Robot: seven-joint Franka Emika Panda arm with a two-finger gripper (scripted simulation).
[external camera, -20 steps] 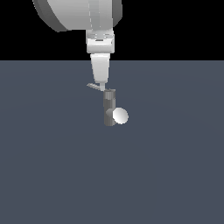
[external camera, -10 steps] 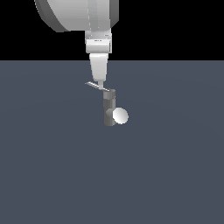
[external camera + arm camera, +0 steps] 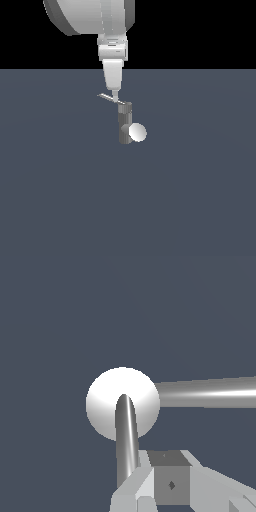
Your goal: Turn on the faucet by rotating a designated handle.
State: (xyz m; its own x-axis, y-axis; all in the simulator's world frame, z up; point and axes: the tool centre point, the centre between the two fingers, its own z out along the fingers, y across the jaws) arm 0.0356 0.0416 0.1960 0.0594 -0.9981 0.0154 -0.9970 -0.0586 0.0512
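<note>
The faucet [image 3: 124, 122] is a small grey upright post with a white ball [image 3: 137, 132] on a short stub. Its handle [image 3: 110, 98], a thin light-grey lever, sticks out from the post's top toward the exterior view's left. My gripper [image 3: 114, 95] comes down from above, its tips touching the lever near the post; the fingers look pressed together with nothing between them. In the wrist view the handle [image 3: 127, 441] runs beside my gripper [image 3: 150, 483] and ends in front of the ball [image 3: 102, 401]. A grey cylinder of the faucet [image 3: 210, 393] crosses the view.
A flat dark blue-grey floor [image 3: 200, 200] spreads all around the faucet. My large white arm [image 3: 90, 15] hangs above it at the exterior view's top.
My gripper has shifted slightly toward the exterior view's left, and the handle has swung a little with it. The post and ball have stayed put.
</note>
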